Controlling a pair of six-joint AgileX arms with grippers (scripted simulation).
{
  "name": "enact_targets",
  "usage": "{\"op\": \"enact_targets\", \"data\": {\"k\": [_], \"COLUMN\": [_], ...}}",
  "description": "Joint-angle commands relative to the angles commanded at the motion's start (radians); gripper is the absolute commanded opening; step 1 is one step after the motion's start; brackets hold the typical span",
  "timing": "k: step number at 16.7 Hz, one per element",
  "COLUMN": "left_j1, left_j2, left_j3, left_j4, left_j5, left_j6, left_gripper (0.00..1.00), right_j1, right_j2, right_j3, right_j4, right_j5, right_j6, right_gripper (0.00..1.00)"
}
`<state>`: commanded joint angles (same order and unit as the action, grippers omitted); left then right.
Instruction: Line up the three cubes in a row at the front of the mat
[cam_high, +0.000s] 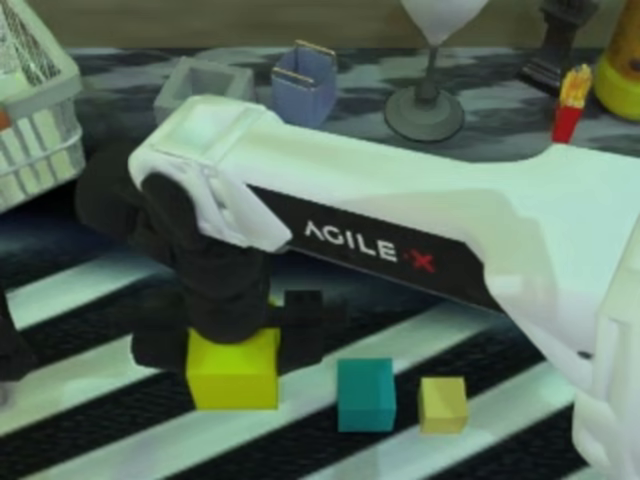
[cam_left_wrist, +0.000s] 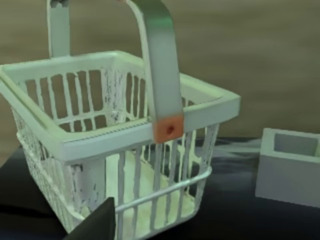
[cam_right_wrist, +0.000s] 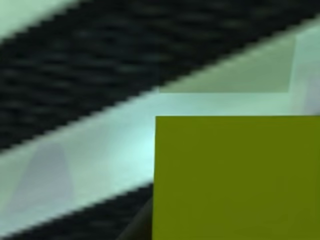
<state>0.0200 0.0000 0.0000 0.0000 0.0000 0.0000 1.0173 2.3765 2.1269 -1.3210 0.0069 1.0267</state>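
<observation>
Lining left-right: cubes (cam_high: 366, 394) on mat (cam_high: 120, 420)

Woven mat (cam_high: 300, 440); matt, smooth lime-yellow cube (cam_high: 235, 375).

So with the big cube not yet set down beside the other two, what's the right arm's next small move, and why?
Probably keep hold and lower the cube to the mat, a little further to the front. The right tool sits on top of the lime-yellow cube, which is held above the mat, not yet set down in a row with the teal cube and the pale yellow cube.
</observation>
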Motion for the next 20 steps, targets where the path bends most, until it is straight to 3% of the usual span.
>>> {"op": "enact_targets", "data": {"k": [6,11,20], "left_j1": [0.000,0.000,0.000], "left_j2": [0.000,0.000,0.000], "left_j3": [0.000,0.000,0.000], "left_j4": [0.000,0.000,0.000], "left_j5": [0.000,0.000,0.000], "left_j6": [0.000,0.000,0.000], "left_gripper": [1.00,1.00,1.00], "right_j1": [0.003,0.004,0.004], "right_j2": [0.030,0.035,0.035], "right_j3": [-0.172,-0.191,-0.191], "right_j4": [0.210,0.230,0.230], "right_j5": [0.001,0.002,0.002], "right_j6": [0.005,0.006,0.006], "right_gripper": [0.00,0.00,0.68]}}
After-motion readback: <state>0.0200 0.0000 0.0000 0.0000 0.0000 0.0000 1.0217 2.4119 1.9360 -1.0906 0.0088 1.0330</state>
